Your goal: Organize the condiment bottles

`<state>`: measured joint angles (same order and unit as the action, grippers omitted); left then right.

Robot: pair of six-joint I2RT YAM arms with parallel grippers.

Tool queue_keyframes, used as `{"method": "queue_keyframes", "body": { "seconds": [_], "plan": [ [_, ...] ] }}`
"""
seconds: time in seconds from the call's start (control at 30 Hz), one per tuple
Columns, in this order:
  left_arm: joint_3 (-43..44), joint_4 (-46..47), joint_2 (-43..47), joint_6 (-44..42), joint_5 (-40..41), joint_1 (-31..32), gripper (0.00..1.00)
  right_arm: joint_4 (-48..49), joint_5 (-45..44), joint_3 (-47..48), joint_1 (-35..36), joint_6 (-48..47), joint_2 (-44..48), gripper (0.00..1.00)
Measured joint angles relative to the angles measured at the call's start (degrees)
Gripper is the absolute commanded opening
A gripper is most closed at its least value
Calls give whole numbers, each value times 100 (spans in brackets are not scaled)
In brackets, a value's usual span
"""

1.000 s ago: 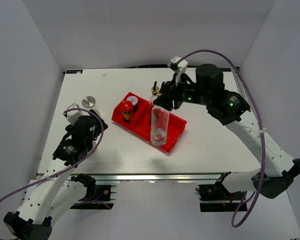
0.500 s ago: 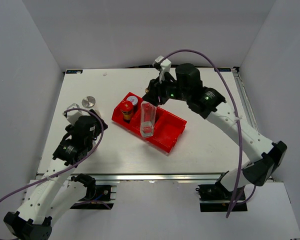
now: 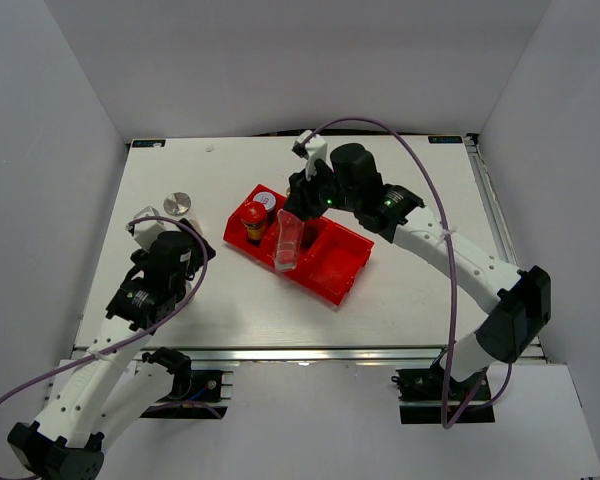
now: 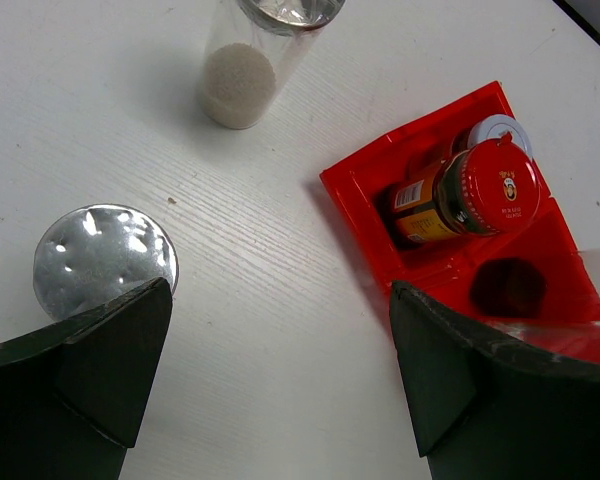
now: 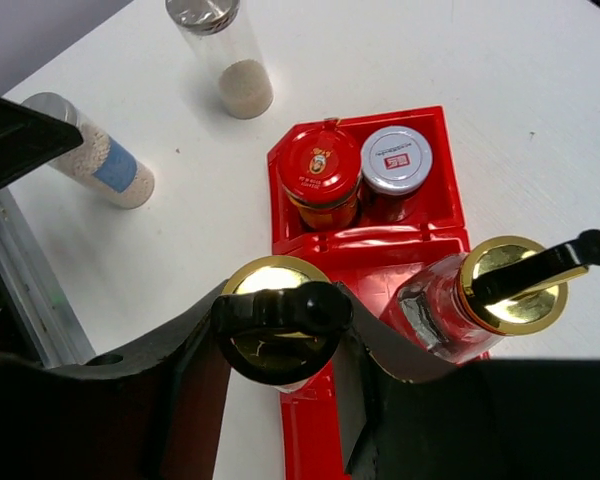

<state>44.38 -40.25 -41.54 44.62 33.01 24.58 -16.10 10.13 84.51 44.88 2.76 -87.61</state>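
1. The right arm reaches left over the red bin [image 3: 342, 263]. Its gripper [image 5: 280, 345] is clamped on a gold-topped bottle [image 3: 288, 243], held slightly tilted over the bin.
2. The left arm is folded low, and its gripper [image 4: 280, 300] is wide open and holds nothing above the surface [image 3: 430, 270].
3. A red-lidded jar [image 5: 323, 170] and a white-capped jar [image 5: 398, 160] sit in the bin's end compartment. A second bottle [image 5: 500, 285] is just beside the held one.
4. Two shakers [image 4: 105, 262] stand on the surface near the left gripper.

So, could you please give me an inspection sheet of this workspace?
Surface: white table.
Job's things: red-lidded jar and silver-capped jar share one end compartment of the red bin; free gold-topped bottle at the bin's edge, base hidden; clear shaker and blue-labelled shaker stand outside.
Clutter: nothing seen.
Grippers: right gripper shut on held gold-topped bottle over the bin; left gripper open, empty.
Cables: purple cable along each arm.
Surroundings: grey walls.
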Motion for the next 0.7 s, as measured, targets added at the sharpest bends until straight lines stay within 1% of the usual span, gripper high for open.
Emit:
{"method": "queue_keyframes", "body": {
  "seconds": [0.13, 0.3, 0.4, 0.57, 0.6, 0.63, 0.7],
  "plan": [
    [0, 0, -2, 2, 2, 0, 98, 177, -308, -4, 26, -13, -2, 0],
    [0, 0, -4, 4, 26, 0, 98, 466, -1008, -55, 74, 7, -9, 0],
    [0, -2, -7, 17, 55, 2, 98, 588, -1279, -138, 96, 26, -22, 0],
    [0, -2, -59, 22, 66, 2, 98, 1032, -1412, -723, 107, 181, -26, 0],
    [0, 0, -68, 24, 66, 2, 98, 1071, -1412, -870, 111, 232, -26, 3],
    [0, -2, -76, 24, 66, 0, 98, 1154, -1405, -1021, 118, 289, -28, 9],
    [0, -2, -90, 24, 66, 0, 98, 1375, -1399, -1119, 133, 341, -22, 29]
  ]
}}
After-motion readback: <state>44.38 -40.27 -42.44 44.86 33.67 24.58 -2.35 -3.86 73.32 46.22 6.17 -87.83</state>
